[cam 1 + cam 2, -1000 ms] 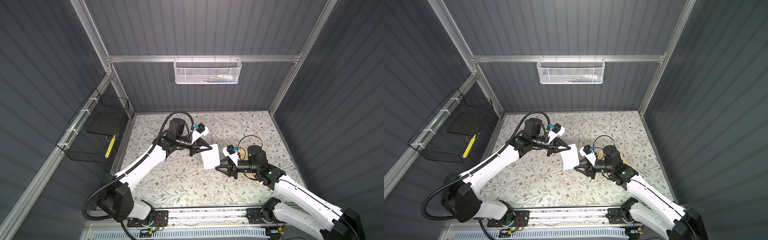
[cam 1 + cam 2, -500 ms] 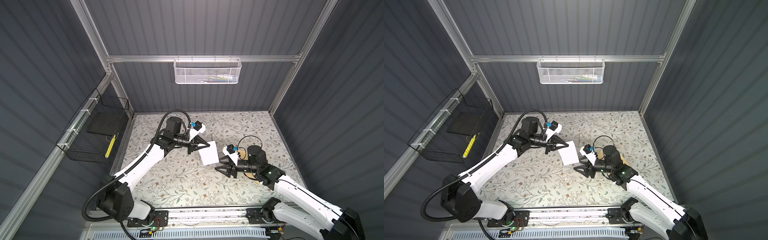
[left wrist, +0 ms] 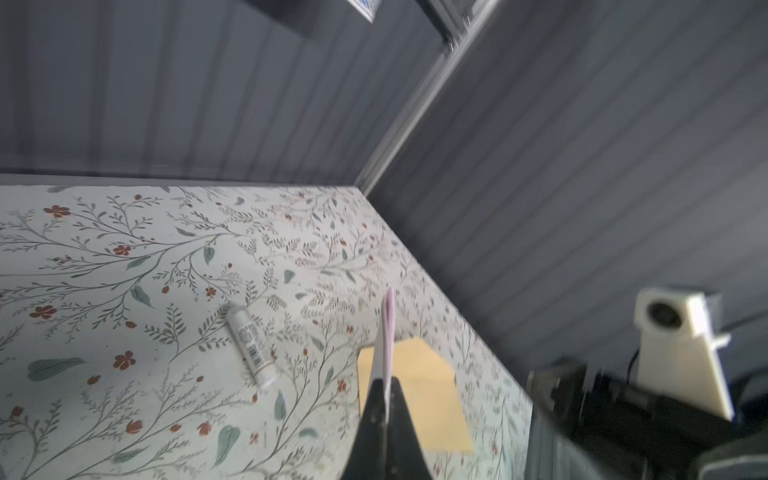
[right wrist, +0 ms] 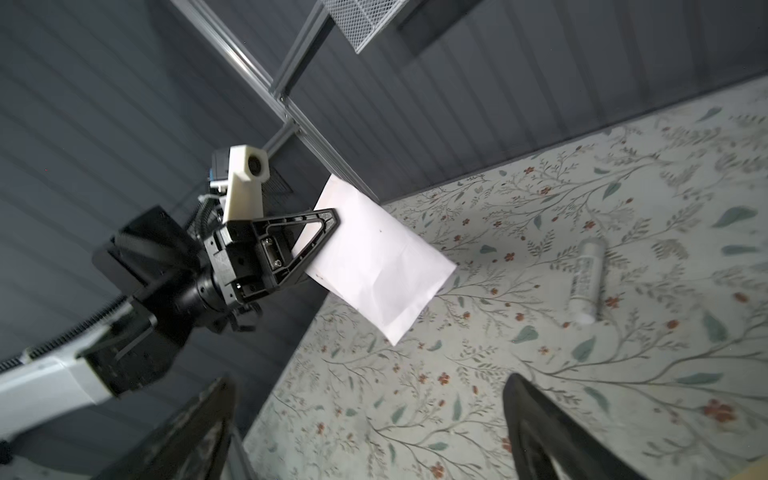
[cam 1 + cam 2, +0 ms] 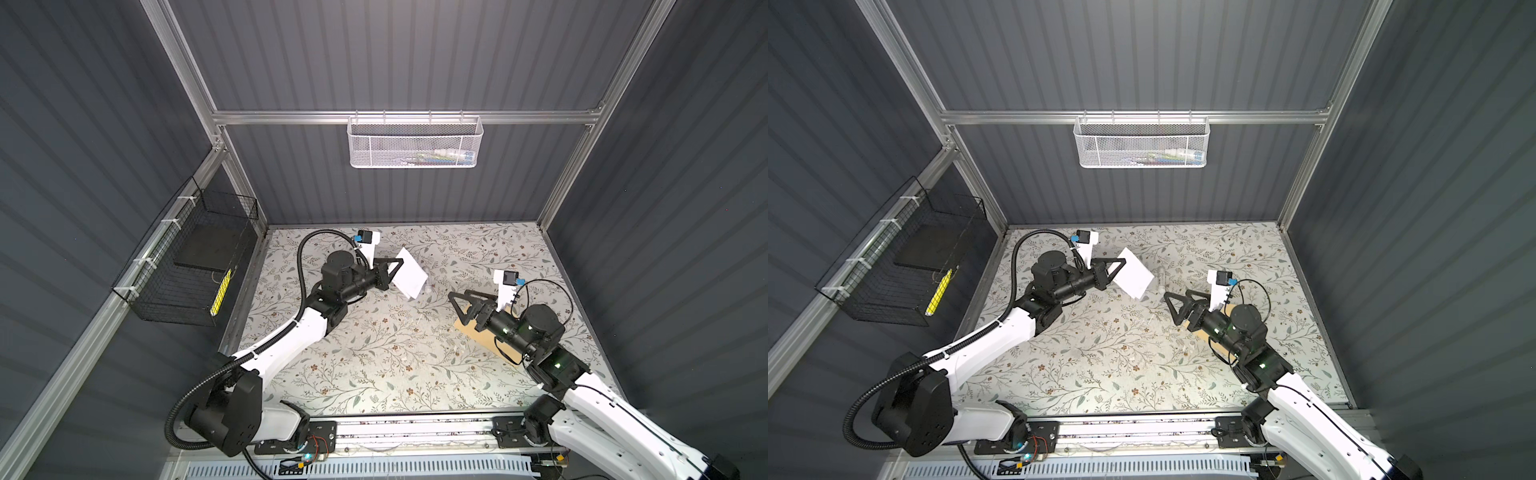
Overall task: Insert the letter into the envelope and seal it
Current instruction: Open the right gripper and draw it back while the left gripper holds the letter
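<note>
Left tool [image 5: 395, 268] is clenched on one edge of the letter [image 5: 411, 275], and the white sheet is up in the air, clear of the desk [image 5: 374, 357], just below centre in both top views. Right tool [image 5: 460, 301] is spread wide, nothing in it, at centre-right of the frame. Below it the tan envelope [image 3: 424, 395] lies flat on the floral desk, partly hidden by the right arm. A small white tube [image 4: 586, 286] lies on the desk near the letter's lower corner, apart from the envelope.
</note>
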Tool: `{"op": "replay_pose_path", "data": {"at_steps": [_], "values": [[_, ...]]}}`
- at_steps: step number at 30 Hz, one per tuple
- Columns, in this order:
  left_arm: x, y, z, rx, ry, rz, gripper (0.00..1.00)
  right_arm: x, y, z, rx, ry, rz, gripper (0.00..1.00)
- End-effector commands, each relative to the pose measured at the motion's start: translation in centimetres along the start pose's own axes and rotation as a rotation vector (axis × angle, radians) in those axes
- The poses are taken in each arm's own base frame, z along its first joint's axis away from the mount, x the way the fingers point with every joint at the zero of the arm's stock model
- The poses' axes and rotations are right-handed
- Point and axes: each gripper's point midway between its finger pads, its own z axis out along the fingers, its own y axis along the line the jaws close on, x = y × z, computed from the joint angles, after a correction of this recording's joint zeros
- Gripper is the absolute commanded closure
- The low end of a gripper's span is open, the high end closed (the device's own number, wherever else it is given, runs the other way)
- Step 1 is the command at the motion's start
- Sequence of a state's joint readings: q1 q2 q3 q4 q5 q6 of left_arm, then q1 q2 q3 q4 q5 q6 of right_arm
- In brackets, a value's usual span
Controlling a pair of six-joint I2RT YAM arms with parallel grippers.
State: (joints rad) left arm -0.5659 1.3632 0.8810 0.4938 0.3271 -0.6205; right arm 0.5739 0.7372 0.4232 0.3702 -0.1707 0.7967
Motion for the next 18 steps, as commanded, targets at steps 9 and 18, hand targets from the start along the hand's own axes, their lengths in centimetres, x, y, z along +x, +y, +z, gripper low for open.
{"op": "replay_pose_path", "data": {"at_steps": [9,18], "values": [[-4.1,-4.5,-0.4,0.028,-0.392,-0.313,1.0,-2.5,1.9,1.5,-0.223,-0.202,0.264,0.01],[-2.7,-5.1,0.9,0.034,-0.401,-0.383,1.0,-3.3,3.1,3.8,-0.313,-0.23,0.287,0.01]]}}
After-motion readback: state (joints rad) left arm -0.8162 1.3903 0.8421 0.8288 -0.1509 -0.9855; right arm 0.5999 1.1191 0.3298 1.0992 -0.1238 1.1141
